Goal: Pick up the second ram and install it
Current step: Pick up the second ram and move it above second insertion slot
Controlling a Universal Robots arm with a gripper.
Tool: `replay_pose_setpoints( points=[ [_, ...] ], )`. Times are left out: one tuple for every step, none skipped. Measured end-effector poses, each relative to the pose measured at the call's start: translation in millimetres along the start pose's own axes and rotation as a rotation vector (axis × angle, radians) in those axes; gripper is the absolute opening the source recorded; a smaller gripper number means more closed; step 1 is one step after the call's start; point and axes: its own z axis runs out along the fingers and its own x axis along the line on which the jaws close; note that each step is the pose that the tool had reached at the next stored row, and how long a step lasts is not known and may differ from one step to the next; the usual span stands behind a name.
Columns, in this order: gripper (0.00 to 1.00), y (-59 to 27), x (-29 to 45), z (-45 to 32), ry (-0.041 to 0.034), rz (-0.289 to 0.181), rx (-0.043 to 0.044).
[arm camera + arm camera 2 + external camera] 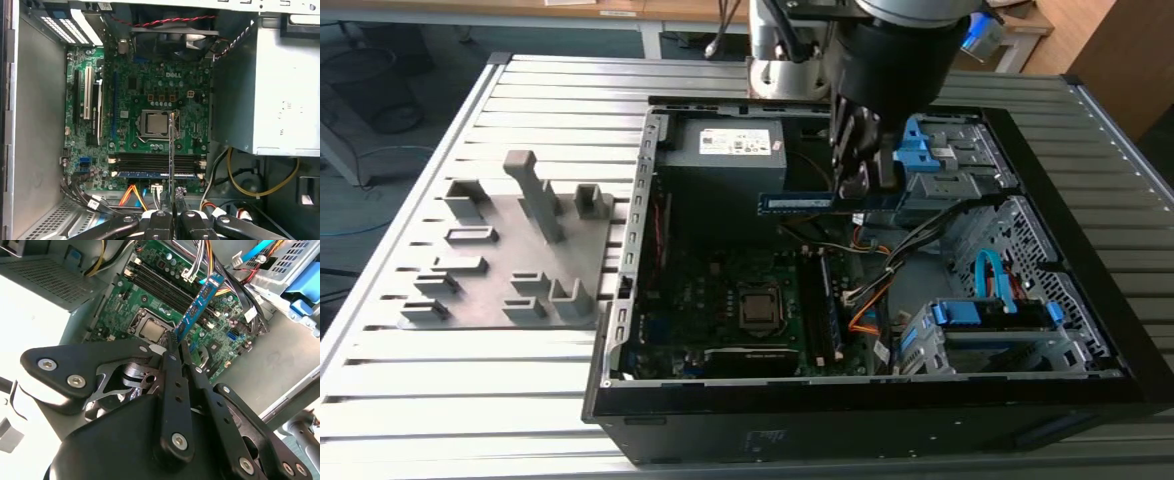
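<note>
Pincer [175, 342] grips second ram [200, 305] over case [854, 425]; slatted table [467, 400], wooden desk [670, 9].

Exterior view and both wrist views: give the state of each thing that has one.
gripper: shut on the second ram.
second ram: held above the motherboard, not in a slot.
computer case: lying on its side, open.
processor: seated in its socket, uncovered.
memory slots: at least two empty.
</note>
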Motion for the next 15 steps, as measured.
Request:
replay_pose_setpoints(
  points=[
    [0.14, 0.0, 0.6, 1.2, 0.0000, 0.000, 0.0000],
    [0.14, 0.0, 1.1, 2.3, 0.0000, 0.000, 0.0000],
    [0.14, 0.0, 1.5, 3.5, 0.0000, 0.000, 0.0000],
    [0.14, 0.0, 2.0, 4.7, 0.0000, 0.000, 0.0000],
    [0.14, 0.0, 2.4, 5.9, 0.0000, 0.000, 0.0000],
    [0.14, 0.0, 2.8, 6.9, 0.0000, 0.000, 0.0000],
    [0.14, 0.1, 3.3, 7.9, 0.0000, 0.000, -0.0001],
    [0.14, 0.1, 3.8, 8.9, 0.0000, 0.000, 0.0000],
    [0.14, 0.1, 4.4, 10.0, 0.0000, 0.000, 0.0000],
    [0.14, 0.1, 5.0, 11.3, 0.0000, 0.000, 0.0000],
    [0.14, 0.1, 5.5, 13.1, 0.0000, 0.000, 0.0000],
    [0.14, 0.1, 5.9, 15.0, 0.0000, 0.000, -0.0001],
    [0.14, 0.2, 6.2, 16.8, 0.0001, 0.000, -0.0001],
    [0.14, 0.1, 6.4, 18.6, 0.0000, 0.000, -0.0001],
    [0.14, 0.1, 6.7, 20.3, 0.0000, 0.000, -0.0001]
  ],
)
